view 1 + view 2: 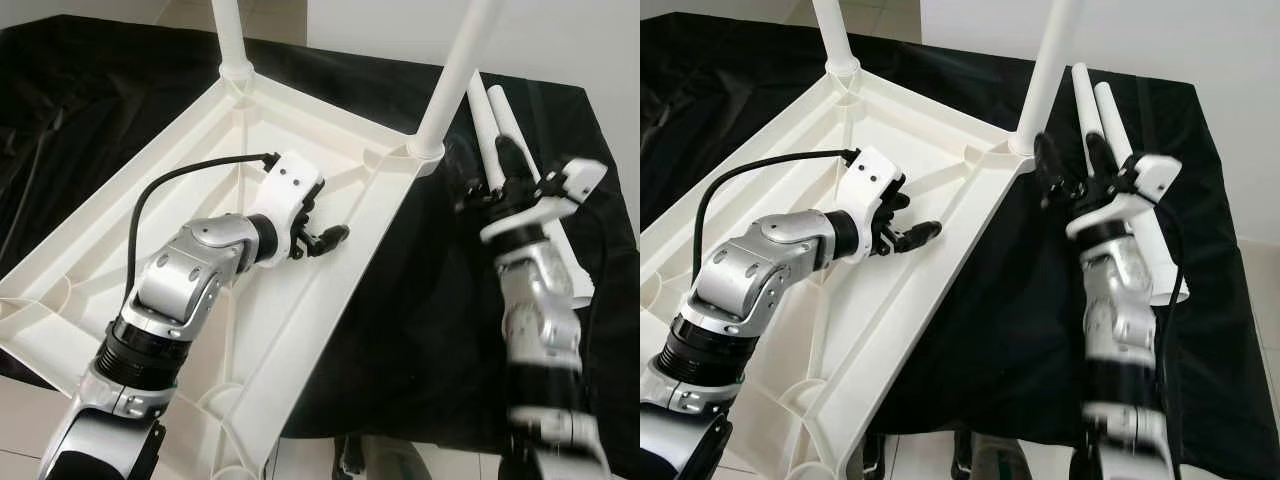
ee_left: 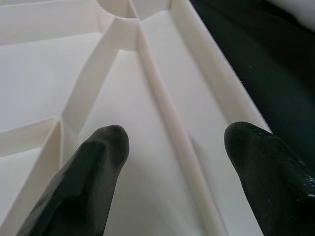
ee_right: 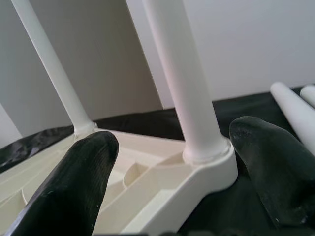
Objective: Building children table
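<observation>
Left gripper over tabletop.

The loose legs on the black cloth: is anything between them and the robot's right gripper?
Nothing visible blocks them. The right gripper is open, between the fitted leg and the loose legs on the cloth.

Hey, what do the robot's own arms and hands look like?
Both arms are jointed silver metal with black ribbed rings. Each wrist carries a white housing; a black cable loops into the left one. The left hand and right hand each have two long black rounded fingers.
</observation>
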Tool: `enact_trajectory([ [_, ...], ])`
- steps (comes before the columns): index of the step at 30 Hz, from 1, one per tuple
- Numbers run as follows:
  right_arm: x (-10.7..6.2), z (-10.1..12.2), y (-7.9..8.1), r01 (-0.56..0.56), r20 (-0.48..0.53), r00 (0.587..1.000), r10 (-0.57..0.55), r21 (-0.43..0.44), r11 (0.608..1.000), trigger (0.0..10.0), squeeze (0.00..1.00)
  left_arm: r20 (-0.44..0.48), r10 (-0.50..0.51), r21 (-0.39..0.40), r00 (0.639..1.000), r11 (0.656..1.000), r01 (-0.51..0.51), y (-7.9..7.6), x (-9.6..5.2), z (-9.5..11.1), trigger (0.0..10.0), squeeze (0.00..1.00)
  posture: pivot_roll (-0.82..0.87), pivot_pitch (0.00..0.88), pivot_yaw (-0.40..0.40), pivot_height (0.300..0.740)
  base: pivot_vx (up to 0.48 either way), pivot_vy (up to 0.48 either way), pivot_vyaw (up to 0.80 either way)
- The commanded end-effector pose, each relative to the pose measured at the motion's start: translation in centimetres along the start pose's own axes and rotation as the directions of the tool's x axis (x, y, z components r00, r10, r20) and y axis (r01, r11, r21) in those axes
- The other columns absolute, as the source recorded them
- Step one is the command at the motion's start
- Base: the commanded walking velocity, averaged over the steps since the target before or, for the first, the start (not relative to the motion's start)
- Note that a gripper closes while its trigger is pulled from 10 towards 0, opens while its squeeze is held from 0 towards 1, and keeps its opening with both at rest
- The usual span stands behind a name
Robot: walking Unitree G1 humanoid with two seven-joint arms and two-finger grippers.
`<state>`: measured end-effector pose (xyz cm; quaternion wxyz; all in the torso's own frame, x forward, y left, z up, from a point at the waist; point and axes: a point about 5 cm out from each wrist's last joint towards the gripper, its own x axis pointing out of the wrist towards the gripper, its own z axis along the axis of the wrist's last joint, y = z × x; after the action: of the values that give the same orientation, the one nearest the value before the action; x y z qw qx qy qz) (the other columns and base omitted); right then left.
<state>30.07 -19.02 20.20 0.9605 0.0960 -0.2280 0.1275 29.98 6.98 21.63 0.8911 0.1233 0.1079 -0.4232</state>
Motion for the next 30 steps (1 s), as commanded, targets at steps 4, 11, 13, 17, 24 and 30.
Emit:
enact_trajectory([
  [4, -0.9, -0.1, 1.3, 0.015, -0.015, 1.000, -0.015, 0.000, 1.000, 10.0, 0.00, -0.061, -0.134, 0.003, 0.989, 0.991, 0.134, -1.6, 0.1, -1.1, 10.0, 0.00, 0.00, 0.136, 0.024, 0.740, 0.000, 0.000, 0.00],
  [11, -1.1, 0.1, 2.1, 0.026, -0.031, 0.999, -0.026, 0.007, 1.000, 10.0, 0.00, -0.133, -0.082, -0.001, 0.988, 0.997, 0.083, -1.6, 0.8, -2.3, 10.0, 0.00, 0.01, 0.120, 0.025, 0.740, 0.000, 0.000, 0.00],
  [13, -1.0, 0.2, 2.0, 0.034, -0.029, 0.999, -0.034, 0.001, 0.999, 10.0, 0.00, -0.143, -0.071, 0.004, 0.987, 0.997, 0.072, -1.6, 0.9, -2.5, 10.0, 0.00, 0.01, 0.113, 0.023, 0.740, 0.000, 0.000, 0.00],
  [17, -0.5, 0.5, 1.8, 0.038, -0.022, 0.999, -0.038, -0.009, 0.999, 10.0, 0.00, -0.181, -0.002, 0.002, 0.984, 1.000, 0.003, -1.1, 1.4, -3.0, 10.0, 0.00, 0.01, 0.105, 0.020, 0.740, 0.000, 0.000, 0.00],
  [24, -0.4, 0.4, 2.2, 0.027, -0.038, 0.999, -0.027, -0.007, 1.000, 10.0, 0.00, -0.251, 0.064, -0.003, 0.966, 0.998, -0.067, -0.4, 2.1, -4.0, 6.8, 0.00, 0.01, 0.096, 0.009, 0.740, 0.000, 0.000, 0.00],
  [30, -0.3, 0.5, 2.2, 0.022, -0.041, 0.999, -0.023, -0.018, 1.000, 10.0, 0.00, -0.241, 0.087, -0.026, 0.967, 0.995, -0.096, 0.1, 2.5, -3.7, 0.0, 0.00, 0.00, 0.085, 0.011, 0.740, 0.000, 0.000, 0.00],
])
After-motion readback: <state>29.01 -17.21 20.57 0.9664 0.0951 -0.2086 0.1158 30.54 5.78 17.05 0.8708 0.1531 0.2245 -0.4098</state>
